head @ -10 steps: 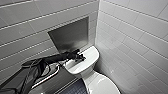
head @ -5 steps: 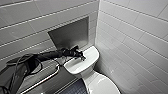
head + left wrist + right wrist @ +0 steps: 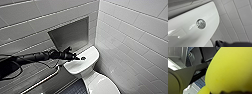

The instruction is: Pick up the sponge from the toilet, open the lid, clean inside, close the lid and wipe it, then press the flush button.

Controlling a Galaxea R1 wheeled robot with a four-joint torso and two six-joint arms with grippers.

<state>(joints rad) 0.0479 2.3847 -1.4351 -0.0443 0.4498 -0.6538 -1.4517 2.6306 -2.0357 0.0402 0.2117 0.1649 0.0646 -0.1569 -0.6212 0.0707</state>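
The white toilet (image 3: 75, 68) stands in the corner, and its lid (image 3: 102, 85) lies down over the bowl. The dark round flush button (image 3: 83, 58) sits in the middle of the flat tank top (image 3: 185, 31). My left gripper (image 3: 77, 58) reaches in from the left, shut, with its tip clear of the button, raised well above the tank top. The left wrist view shows the flush button (image 3: 200, 23) close up. In the right wrist view the yellow sponge (image 3: 230, 70) looms large, with my right gripper (image 3: 228, 92) shut on it.
White tiled walls close in behind and on the right of the toilet. A dark recessed niche (image 3: 71, 35) is set in the back wall above the tank. A metal rail (image 3: 42, 81) runs along the wall at lower left, and dark floor tiles (image 3: 75, 88) lie beside the bowl.
The left gripper's tip has lifted up and away from the flush button over the tank top. The toilet and the sponge in the right gripper look unchanged.
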